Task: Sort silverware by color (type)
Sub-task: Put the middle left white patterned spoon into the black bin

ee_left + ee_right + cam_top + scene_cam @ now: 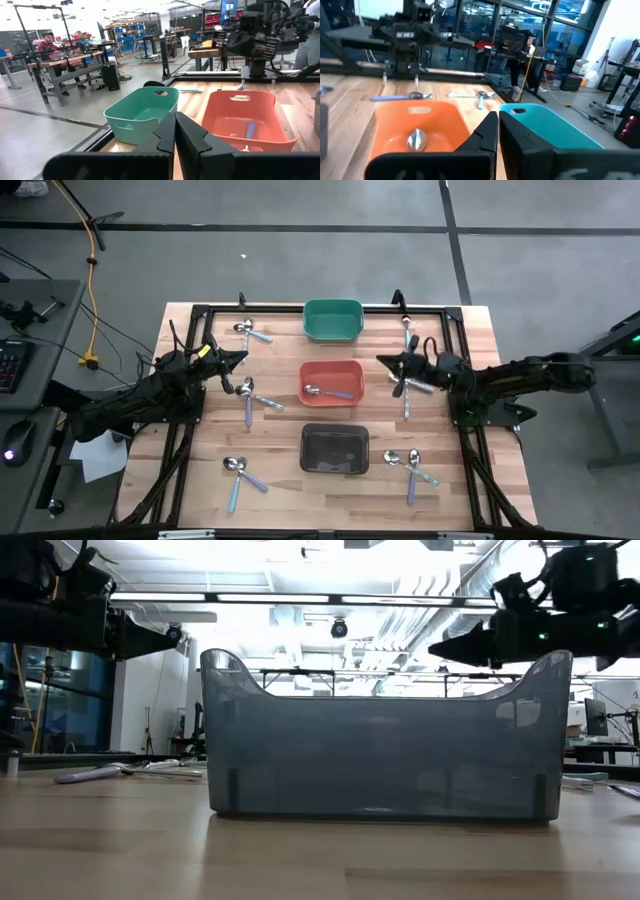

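Observation:
Small spoons with silver bowls and pastel handles lie flat on the table in pairs: left of the bins, and right of them. One lavender-handled spoon lies in the red-orange bin. My left gripper is shut and empty, raised above the table left of that bin. My right gripper is also shut and empty, raised to the bin's right. Both point level, as the wrist views show: left gripper, right gripper.
The green bin stands toward the far edge, the black bin toward the near edge, and the red-orange one between them. A black metal frame borders the table. A person sits at a bench in the room beyond.

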Robot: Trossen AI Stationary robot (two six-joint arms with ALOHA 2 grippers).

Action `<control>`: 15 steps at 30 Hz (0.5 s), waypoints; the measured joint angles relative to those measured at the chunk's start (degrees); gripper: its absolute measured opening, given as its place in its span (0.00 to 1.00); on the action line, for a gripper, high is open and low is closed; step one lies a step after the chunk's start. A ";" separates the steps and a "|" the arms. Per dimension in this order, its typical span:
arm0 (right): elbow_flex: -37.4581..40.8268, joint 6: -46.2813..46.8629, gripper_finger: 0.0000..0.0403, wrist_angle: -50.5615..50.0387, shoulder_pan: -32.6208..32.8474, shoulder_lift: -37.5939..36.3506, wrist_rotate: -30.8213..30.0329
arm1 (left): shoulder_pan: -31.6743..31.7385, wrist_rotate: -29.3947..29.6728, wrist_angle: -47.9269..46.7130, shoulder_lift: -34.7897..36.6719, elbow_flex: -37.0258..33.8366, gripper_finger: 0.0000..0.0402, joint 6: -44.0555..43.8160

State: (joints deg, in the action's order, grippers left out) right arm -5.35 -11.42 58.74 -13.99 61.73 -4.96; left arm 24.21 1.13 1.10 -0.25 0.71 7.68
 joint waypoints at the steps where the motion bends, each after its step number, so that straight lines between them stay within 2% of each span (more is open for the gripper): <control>1: -0.55 0.39 0.00 -0.29 -1.91 -0.02 2.26 | 0.00 0.02 0.00 0.00 0.00 0.00 -0.01; 4: -2.66 1.56 0.00 -2.89 -7.48 -0.02 9.58 | 0.00 0.00 0.00 0.00 0.00 0.00 -0.02; 7: -3.80 8.41 0.00 -8.12 -11.09 0.27 15.57 | 0.00 0.02 0.00 0.00 0.00 0.00 0.00; 11: -3.13 11.29 0.00 -7.23 -9.84 2.05 15.38 | 0.01 0.00 0.00 0.00 0.00 0.00 0.00; 15: -3.29 10.23 0.00 -7.35 -8.13 2.42 14.95 | 0.02 0.02 0.00 0.00 0.00 0.00 0.00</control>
State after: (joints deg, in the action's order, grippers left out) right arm -8.64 -1.19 51.39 -22.12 64.16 9.99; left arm 24.23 1.15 1.10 -0.25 0.71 7.68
